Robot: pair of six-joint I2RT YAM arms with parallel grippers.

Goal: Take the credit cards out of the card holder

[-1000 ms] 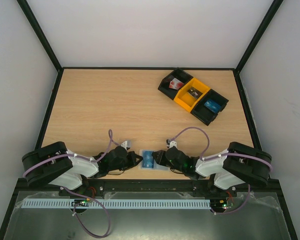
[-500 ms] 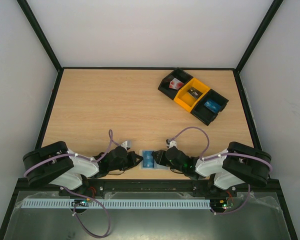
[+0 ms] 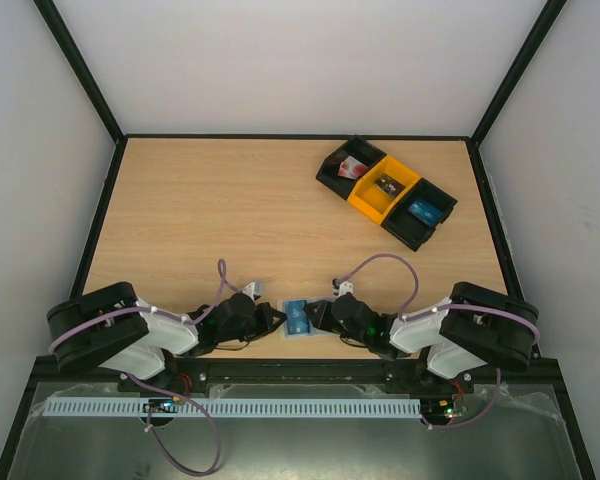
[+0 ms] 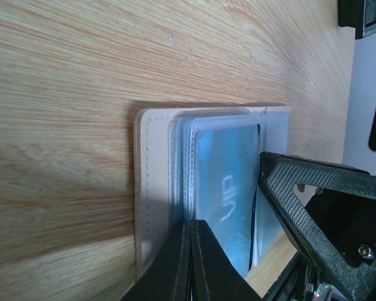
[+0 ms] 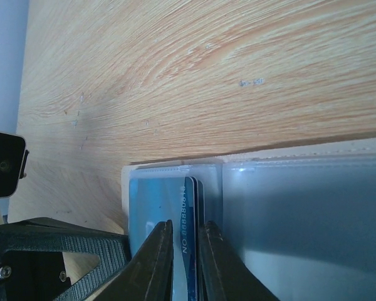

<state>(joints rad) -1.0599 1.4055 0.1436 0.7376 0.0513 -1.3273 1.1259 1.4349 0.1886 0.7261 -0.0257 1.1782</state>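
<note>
The left gripper [image 4: 189, 231] has its fingers pressed together on the edge of the card holder [image 4: 151, 188]; the right gripper [image 5: 187, 227] pinches the edge of the credit cards [image 5: 183, 216] near the holder's middle; each black gripper hides a part of the holder from the other's camera; the holder lies flat on the table [image 3: 230, 210] by its near edge, between both arms; it is pale and translucent, with bright blue cards showing through; three bins [image 3: 385, 190] stand joined in a row, far right
</note>
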